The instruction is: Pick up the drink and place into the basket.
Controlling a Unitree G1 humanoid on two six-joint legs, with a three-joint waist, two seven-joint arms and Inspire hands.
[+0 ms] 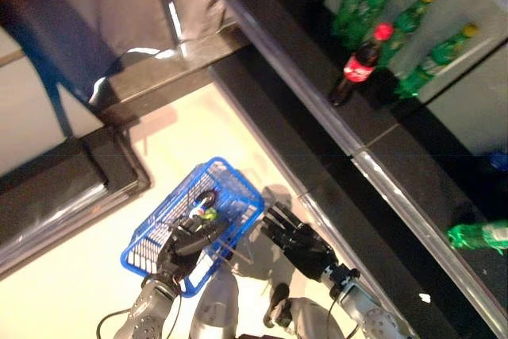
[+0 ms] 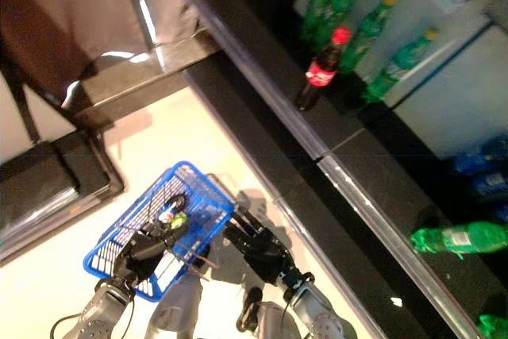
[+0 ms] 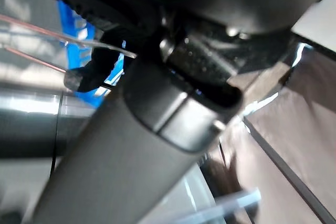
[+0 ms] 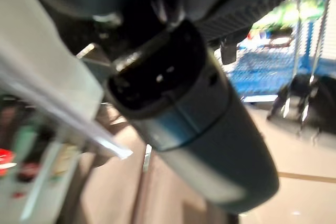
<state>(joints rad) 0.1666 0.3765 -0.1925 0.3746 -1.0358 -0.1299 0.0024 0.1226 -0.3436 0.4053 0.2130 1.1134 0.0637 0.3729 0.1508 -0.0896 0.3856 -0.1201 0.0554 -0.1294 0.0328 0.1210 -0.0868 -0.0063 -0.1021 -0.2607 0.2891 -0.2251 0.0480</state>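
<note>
Hanging low over the pale floor (image 1: 71, 291), the blue wire basket (image 1: 159, 232) was carried by the left hand (image 1: 189, 242), fingers curled round its thin metal handle (image 1: 226, 252). A drink (image 1: 208, 213) with a green and white end lay inside the basket, just past that hand's fingers. Right hand (image 1: 295, 240) sat just beside the basket's near corner, apart from it, fingers spread open and gripping nothing. Both wrist views were blocked by the hands' own bulk; blue mesh showed past them. Up on the dark shelf (image 1: 302, 69) stood a red-capped cola bottle (image 1: 361, 63) with green bottles (image 1: 413, 17) behind it, and another green bottle (image 1: 480, 236) stood further along it to the right.
</note>
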